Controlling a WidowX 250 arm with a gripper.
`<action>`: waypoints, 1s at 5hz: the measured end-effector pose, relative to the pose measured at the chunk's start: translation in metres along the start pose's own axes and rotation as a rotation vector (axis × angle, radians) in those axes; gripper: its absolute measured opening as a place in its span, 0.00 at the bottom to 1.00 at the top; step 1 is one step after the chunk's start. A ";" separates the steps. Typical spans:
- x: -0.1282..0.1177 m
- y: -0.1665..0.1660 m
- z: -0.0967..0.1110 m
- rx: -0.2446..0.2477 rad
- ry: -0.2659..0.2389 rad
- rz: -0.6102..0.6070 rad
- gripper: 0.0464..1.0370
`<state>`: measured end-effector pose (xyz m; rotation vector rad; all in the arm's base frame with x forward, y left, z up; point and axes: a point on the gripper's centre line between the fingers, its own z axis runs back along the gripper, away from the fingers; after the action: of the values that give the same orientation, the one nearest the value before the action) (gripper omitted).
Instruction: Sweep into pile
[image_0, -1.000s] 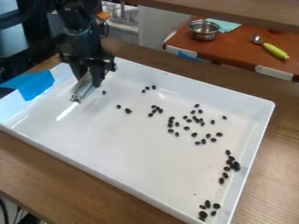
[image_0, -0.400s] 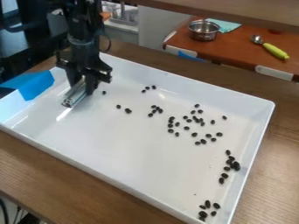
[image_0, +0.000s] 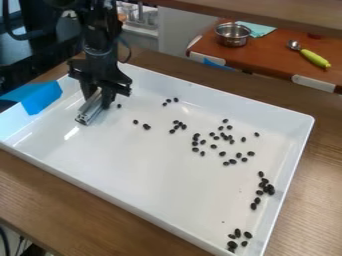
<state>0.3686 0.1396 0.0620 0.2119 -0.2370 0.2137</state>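
Far left of tray (image_0: 153, 175): end effector (image_0: 97, 99) clamped on metal bar (image_0: 87, 113). Bar looks stiff, probably slick; hold high, mid-width. Beans (image_0: 147, 127) scattered, mostly right; likely light, hard, quick to roll.

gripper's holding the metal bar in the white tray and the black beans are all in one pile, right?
Not quite: the camera view shows the black beans scattered across the tray in loose groups and singles, not in one pile. The gripper is holding the metal bar in the white tray, as you say.
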 end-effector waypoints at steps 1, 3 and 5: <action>0.002 -0.012 0.000 -0.017 -0.003 -0.008 0.33; 0.003 -0.057 0.008 -0.071 -0.005 -0.046 0.33; 0.000 -0.088 0.014 -0.101 0.000 -0.058 0.33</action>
<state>0.3865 0.0519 0.0594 0.1183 -0.2409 0.1435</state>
